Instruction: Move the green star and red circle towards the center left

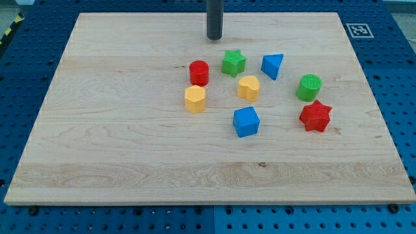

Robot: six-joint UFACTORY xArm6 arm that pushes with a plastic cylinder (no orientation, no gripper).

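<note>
Tip (pixel 214 38) is being held near the view's top edge, touching nothing, above and between the red circle (pixel 199 73) and green star (pixel 233 62). Both are being left mid-board, right of centre left; neither push looks started. Yellow blocks (pixel 195 99) (pixel 249 87) and blue blocks (pixel 272 65) (pixel 246 121) are being kept alongside.

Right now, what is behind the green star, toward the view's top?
Bare board, then my tip, slightly to the view's left, apart from the green star. No block there. The star hides only a sliver of board.
</note>
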